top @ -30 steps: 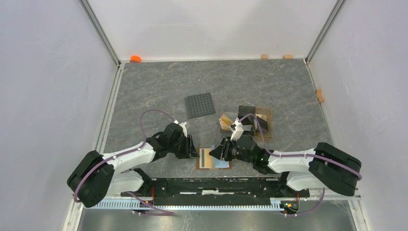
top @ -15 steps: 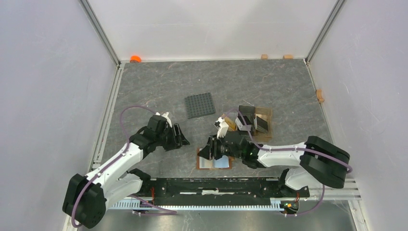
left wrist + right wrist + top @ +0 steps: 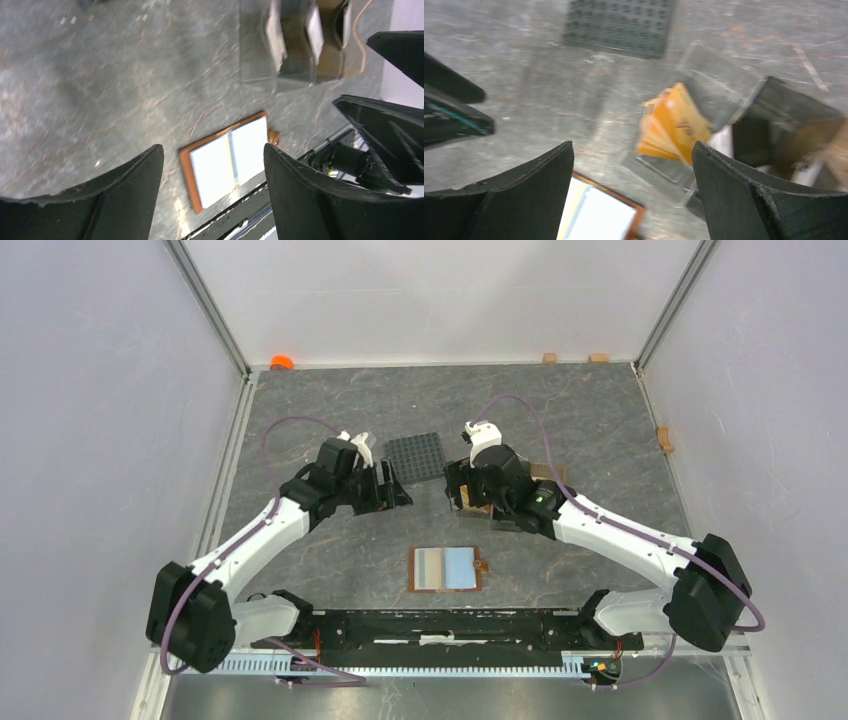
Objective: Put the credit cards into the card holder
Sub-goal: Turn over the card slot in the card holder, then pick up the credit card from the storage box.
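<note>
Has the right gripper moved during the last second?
Yes. The right gripper left the card holder and went toward the far wall. It is now beside the studded plate.

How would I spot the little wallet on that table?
On the grey table, look near the front edge, midway across. The card holder lies open there: flat, brown-rimmed, pale cards inside, unlike the dark studded plate farther back.
</note>
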You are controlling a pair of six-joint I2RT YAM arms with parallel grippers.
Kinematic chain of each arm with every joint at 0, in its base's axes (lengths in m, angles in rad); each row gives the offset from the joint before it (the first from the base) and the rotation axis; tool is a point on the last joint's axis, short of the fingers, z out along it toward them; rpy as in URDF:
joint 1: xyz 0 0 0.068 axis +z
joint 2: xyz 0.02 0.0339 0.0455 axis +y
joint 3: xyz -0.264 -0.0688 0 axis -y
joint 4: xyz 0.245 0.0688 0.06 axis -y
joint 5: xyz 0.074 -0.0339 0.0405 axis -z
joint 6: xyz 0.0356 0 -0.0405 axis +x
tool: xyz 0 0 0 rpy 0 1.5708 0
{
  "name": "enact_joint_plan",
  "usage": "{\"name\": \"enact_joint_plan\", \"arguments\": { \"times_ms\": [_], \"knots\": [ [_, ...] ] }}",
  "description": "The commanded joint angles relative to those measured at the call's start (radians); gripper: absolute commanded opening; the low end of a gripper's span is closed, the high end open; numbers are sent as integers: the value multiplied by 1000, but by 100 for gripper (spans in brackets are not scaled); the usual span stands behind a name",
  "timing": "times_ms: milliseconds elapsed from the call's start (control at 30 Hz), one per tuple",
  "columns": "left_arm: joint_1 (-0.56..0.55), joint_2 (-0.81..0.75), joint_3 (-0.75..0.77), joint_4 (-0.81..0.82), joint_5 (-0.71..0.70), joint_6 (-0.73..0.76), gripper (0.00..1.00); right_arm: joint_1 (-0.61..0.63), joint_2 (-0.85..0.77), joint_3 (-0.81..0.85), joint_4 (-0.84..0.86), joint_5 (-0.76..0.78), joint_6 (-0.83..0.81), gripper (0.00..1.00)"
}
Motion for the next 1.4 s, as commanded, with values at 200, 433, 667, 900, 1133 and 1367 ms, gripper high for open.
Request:
{"name": "enact_joint_plan", "arguments": {
  "times_ms": [200, 433, 667, 900, 1133, 1367],
  "knots": [
    [-59, 275, 217, 205, 83, -48, 79, -141, 119, 148, -159, -129, -211, 95],
    [-58, 315, 208, 234, 90, -68, 77, -132, 281, 200, -105, -206, -169, 98],
    [-37, 246, 151, 200, 48, -46, 77, -74, 376, 253, -132, -11, -117, 98],
    [84, 120, 81, 153, -3, -53, 80, 4, 491, 321, -219, 218, -63, 98],
    [212, 1, 72, 45, 0, 10, 83, 70, 581, 400, -289, 315, -32, 95],
    [265, -57, 71, -4, -3, 62, 85, 136, 620, 465, -338, 355, -17, 92]
  ]
}}
